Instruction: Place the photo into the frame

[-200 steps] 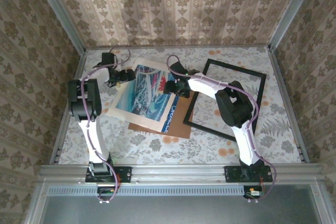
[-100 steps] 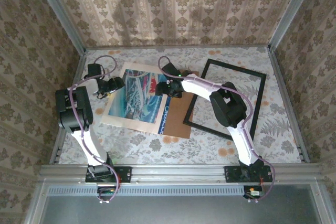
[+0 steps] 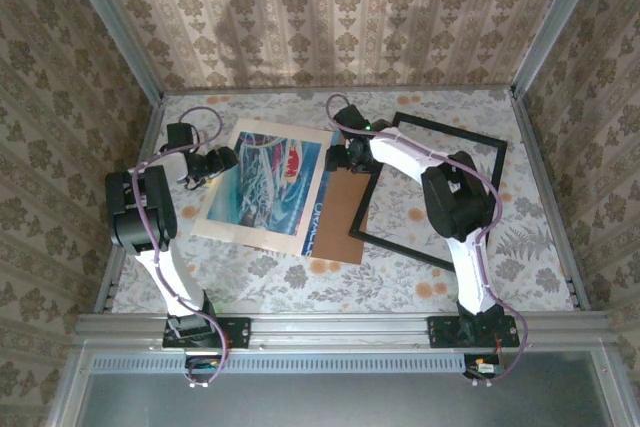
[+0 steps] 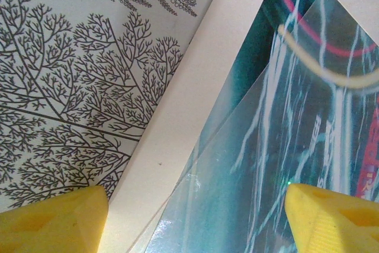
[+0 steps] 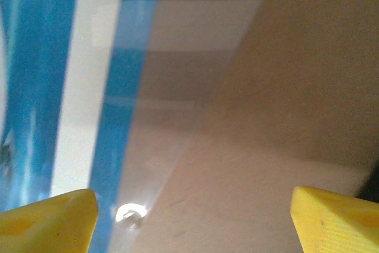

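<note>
- The photo [image 3: 265, 187] lies face up and flat on the left half of the desk [image 3: 540, 247]. It is a blue, white and teal swirl with red accents inside a wide cream border.
- Its right edge overlaps a plain brown backing board [image 3: 340, 212], which sits between the photo and the frame.
- The frame [image 3: 470, 133] is a thin black rectangle lying empty on the right half of the desk, turned at a slight angle. It touches or slightly overlaps the board and sits apart from the photo.
- The left arm [image 3: 150, 207] reaches to the photo's left edge. In the left wrist view its jaws are spread wide, with the yellow fingertips [image 4: 53, 217] on either side of the cream border and nothing pinched between them.
- In that view a faint straight line crosses the image. It may be the edge of a clear sheet, but I cannot tell.
- The right arm [image 3: 440, 177] reaches over the seam where photo meets board. Its jaws are also spread and empty, with the fingertips [image 5: 47, 220] above the print's blue edge [image 5: 89, 87] and the brown board [image 5: 284, 87].
- The step in hand appears to be moving the right arm from the photo toward the frame; the photo has not been lifted or moved toward the frame.
- The next move likely calls for shifting the frame, with the thin print left lying. The print then has to be squared to the frame.
</note>
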